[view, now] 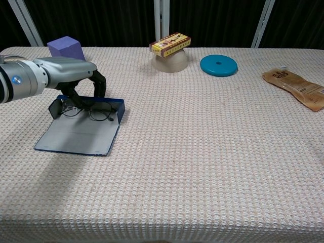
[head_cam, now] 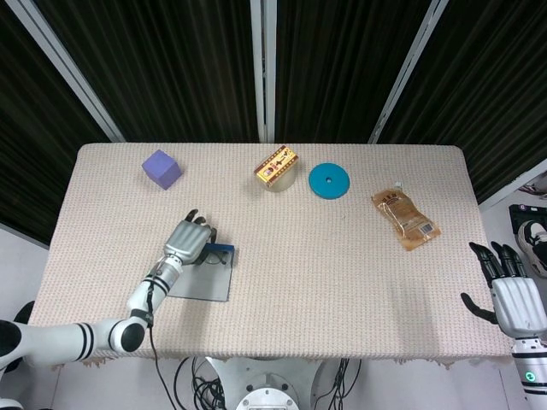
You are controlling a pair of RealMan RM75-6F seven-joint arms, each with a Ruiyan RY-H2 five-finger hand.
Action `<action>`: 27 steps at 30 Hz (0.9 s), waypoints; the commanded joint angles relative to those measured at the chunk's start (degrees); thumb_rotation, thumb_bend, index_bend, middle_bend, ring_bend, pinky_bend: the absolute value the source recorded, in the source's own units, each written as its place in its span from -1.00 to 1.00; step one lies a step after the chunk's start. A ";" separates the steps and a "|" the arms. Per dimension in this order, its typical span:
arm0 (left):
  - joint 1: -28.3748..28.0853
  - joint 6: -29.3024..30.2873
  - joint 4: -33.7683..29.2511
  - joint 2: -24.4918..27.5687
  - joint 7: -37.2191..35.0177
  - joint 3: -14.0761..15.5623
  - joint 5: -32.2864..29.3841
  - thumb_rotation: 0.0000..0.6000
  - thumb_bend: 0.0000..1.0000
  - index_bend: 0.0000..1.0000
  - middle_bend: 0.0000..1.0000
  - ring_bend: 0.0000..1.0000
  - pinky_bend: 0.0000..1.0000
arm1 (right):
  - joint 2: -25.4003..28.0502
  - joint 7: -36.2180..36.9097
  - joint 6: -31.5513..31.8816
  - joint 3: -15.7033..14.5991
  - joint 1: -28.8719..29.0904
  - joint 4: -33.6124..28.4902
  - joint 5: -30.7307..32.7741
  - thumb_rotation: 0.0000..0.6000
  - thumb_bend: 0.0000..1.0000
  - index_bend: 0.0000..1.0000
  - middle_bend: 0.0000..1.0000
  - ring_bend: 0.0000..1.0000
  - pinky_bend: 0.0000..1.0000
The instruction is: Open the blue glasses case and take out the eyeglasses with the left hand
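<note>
- The blue glasses case point(view: 76, 135) lies open and flat on the table point(view: 202, 152), at the left of the chest view; in the head view, only its lower flap and a strip of blue rim show beside the hand.
- The eyeglasses point(view: 91, 111) rest inside the case against its raised back wall. The lenses are thin outlines, and the left lens is partly behind the fingers.
- The left hand point(view: 76, 76) is over the back of the case with dark fingers point(view: 99, 83) curled down to the frame. Whether they touch or pinch it cannot be told from either view.
- In the head view the left hand point(head_cam: 190, 242) covers the eyeglasses only partly.
- The right hand point(head_cam: 513, 295) sits at the lower right edge of the head view, off the table, fingers apart and holding nothing; its wrist is cut off by the frame.
- Along the far edge stand a purple cube point(view: 65, 47), a small box point(view: 170, 43) lying atop an upturned bowl point(view: 171, 61), and a teal disc point(view: 218, 65).
- A brown snack pouch point(view: 296, 88) lies at the right, its end cut off in the chest view; its print is unreadable.
</note>
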 commanded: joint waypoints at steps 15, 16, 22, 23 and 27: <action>0.40 0.67 2.03 -0.76 -2.14 -0.63 2.48 1.00 -0.07 0.04 -0.12 -0.57 -0.96 | 0.04 -0.15 -0.29 0.04 0.08 -0.17 0.31 1.00 -0.62 -1.00 -0.71 -1.00 -1.00; 0.50 1.11 2.24 -0.89 -2.43 -0.78 3.21 1.00 -0.06 0.05 -0.12 -0.56 -0.95 | 0.05 -0.12 -0.27 0.06 0.07 -0.15 0.35 1.00 -0.62 -1.00 -0.71 -1.00 -1.00; 1.30 5.91 7.03 -4.32 -6.20 -2.11 11.10 1.00 -0.04 0.09 -0.07 -0.53 -0.93 | 0.12 -0.06 -0.07 0.16 -0.11 -0.09 0.63 1.00 -0.62 -1.00 -0.71 -1.00 -1.00; 1.49 7.48 9.11 -5.76 -7.39 -2.21 13.58 1.00 -0.04 0.09 -0.07 -0.53 -0.93 | 0.16 -0.04 -0.02 0.19 -0.18 -0.08 0.75 1.00 -0.62 -1.00 -0.71 -1.00 -1.00; 1.50 11.39 17.87 -10.65 -10.95 -1.47 21.65 1.00 -0.05 0.11 -0.04 -0.51 -0.91 | 0.25 0.08 0.10 0.23 -0.39 -0.06 1.04 1.00 -0.61 -1.00 -0.71 -1.00 -1.00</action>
